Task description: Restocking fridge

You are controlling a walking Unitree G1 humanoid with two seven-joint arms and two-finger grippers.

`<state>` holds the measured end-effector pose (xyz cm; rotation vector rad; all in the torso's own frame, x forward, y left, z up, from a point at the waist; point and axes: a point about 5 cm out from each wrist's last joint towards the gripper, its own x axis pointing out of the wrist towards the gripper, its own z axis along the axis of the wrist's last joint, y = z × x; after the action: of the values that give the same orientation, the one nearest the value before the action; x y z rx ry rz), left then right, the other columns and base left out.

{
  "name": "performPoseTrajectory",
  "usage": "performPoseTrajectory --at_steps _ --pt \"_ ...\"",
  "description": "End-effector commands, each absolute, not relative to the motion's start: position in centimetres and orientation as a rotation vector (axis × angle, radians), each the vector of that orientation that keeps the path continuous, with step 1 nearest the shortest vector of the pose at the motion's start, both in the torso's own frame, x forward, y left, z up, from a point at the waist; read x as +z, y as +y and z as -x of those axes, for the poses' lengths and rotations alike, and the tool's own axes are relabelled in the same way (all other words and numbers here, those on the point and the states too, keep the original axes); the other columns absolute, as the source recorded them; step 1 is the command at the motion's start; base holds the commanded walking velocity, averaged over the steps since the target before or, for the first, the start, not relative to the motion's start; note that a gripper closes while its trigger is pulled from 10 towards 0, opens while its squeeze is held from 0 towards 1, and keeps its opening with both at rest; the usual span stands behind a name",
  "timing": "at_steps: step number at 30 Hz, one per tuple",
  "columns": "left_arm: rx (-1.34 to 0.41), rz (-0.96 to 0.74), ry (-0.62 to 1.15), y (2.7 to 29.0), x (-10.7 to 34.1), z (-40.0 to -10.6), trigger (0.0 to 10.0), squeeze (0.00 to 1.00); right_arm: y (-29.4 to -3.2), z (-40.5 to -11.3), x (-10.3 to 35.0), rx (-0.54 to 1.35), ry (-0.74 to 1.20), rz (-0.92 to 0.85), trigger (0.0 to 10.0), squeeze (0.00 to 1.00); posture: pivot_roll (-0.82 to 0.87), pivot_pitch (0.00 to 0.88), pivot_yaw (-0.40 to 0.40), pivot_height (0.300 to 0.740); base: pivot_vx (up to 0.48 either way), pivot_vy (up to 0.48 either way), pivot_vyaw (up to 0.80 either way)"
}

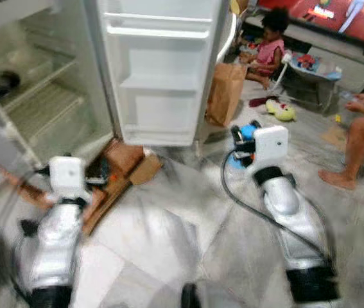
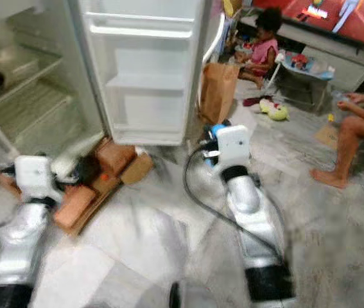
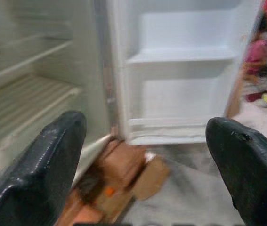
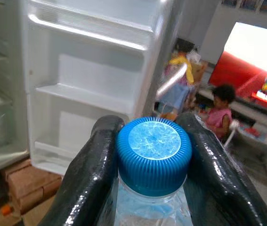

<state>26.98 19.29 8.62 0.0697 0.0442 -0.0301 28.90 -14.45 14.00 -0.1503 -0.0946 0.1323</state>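
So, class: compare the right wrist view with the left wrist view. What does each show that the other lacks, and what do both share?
Right wrist view alone: the right gripper shut on a bottle with a blue cap, a red TV screen and a seated person in pink.

Left wrist view alone: the left gripper open and holding nothing, and the fridge's inner shelves.

Both: the open fridge door with bare racks and brown cardboard boxes on the floor below it.
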Motion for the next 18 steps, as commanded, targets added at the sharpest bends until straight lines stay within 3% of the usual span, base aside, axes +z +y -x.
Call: performPoseTrajectory --at_steps 1,18 --pt "-0.02 -0.077 0.037 19.84 8.94 -26.98 10.0 0.0 -14.22 -28.99 15.05 0.151 -0.136 0.123 10.0 0.0 -0.01 0.079 -0.09 0.74 0.461 0.0 0.0" --pt "-0.017 -0.111 0.034 19.8 9.01 -27.21 10.0 0.0 -13.63 -28.7 14.87 0.217 -0.133 0.057 10.0 0.0 -0.01 0.077 -0.085 0.74 0.39 0.255 0.0"
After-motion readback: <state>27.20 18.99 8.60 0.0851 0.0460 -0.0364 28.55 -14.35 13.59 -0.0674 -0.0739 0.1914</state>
